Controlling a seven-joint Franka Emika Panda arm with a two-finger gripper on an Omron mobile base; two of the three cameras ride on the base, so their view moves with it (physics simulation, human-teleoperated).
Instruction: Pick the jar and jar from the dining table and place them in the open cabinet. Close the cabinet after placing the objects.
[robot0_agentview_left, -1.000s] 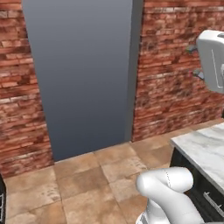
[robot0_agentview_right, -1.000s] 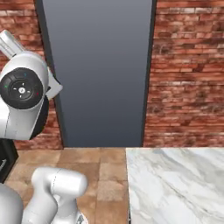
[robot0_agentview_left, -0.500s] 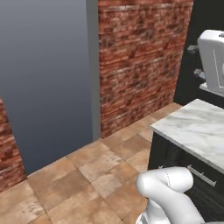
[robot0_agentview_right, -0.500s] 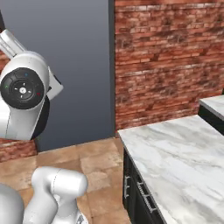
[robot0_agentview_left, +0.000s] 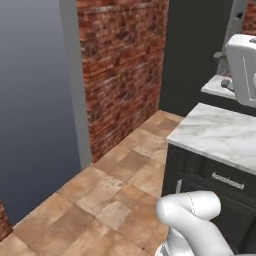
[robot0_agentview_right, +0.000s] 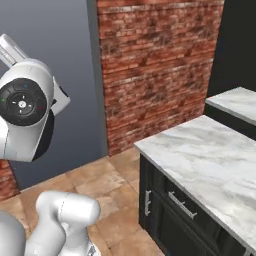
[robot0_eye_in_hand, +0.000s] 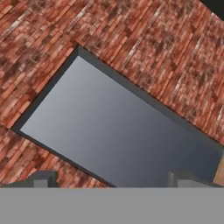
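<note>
Looking over the arm from the base, I saw a marble worktop (robot0_agentview_left: 220, 132) on a dark base with silver drawer handles (robot0_agentview_right: 181, 205), standing at the right of both base views; its veined top carried nothing that I could make out. Behind it a second marble surface (robot0_agentview_right: 237, 101) sat apart, cut off by the frame edge. I could not find the jars or the cabinet from here, so I could not say where they stood. A red brick wall (robot0_agentview_right: 160, 65) and a tall flat grey panel (robot0_agentview_left: 35, 100) faced me, with tan floor tiles (robot0_agentview_left: 100, 200) below. In the hand view the fingers (robot0_eye_in_hand: 113, 180) were spread as wide as they go, only their two dark tips (robot0_eye_in_hand: 41, 179) rising at the bottom edge, holding nothing and touching nothing, with the grey panel and brick beyond them, rolled at an angle.
</note>
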